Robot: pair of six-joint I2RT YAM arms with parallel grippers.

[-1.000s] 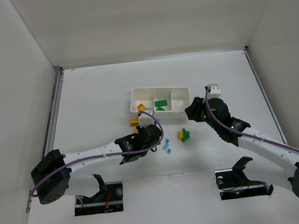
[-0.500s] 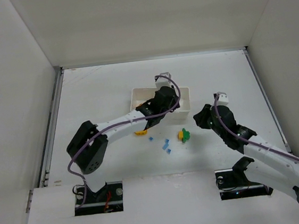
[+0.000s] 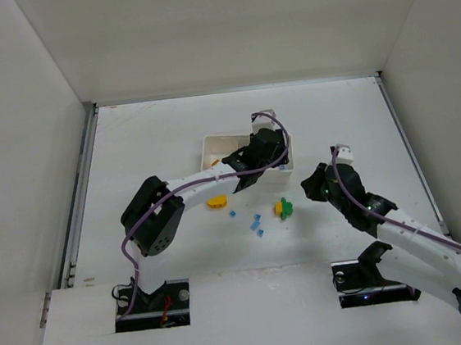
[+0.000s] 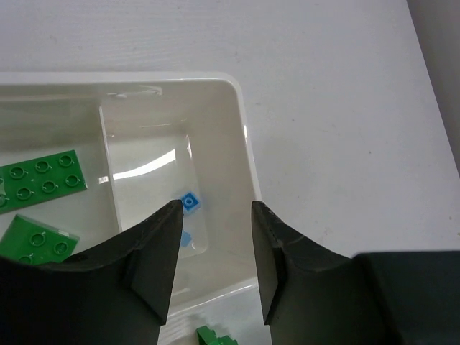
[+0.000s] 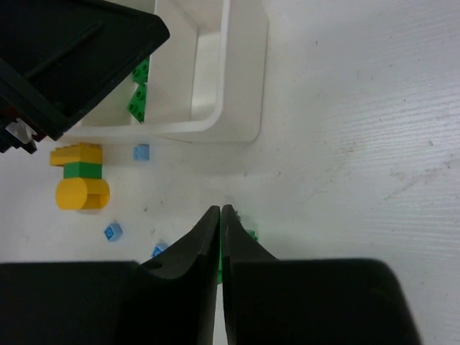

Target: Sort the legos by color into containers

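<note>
White table (image 3: 145,148) fills the walled cell, and the tray (image 3: 210,146) sits near its middle. The left claw (image 4: 215,215) hangs over the tray's right end compartment with its fingers spread and nothing between them. Straight below the gap a blue brick (image 4: 189,203) lies in that compartment, with a second, paler one near it. This looks like the spot chosen for blue, since the green plates (image 4: 39,177) are kept one wall over in the middle compartment.

The right claw (image 5: 221,212) is low over the table just outside the tray, its fingers pressed tight together. A green brick (image 5: 249,233) shows right beside the tips (whether any of it is nipped I cannot tell). That reach makes sense, as green is the nearest piece on its side.

Unsorted on the table are a yellow stack (image 5: 79,180) with a green layer and five loose blues (image 5: 141,152). So sorting looks roughly half done.
</note>
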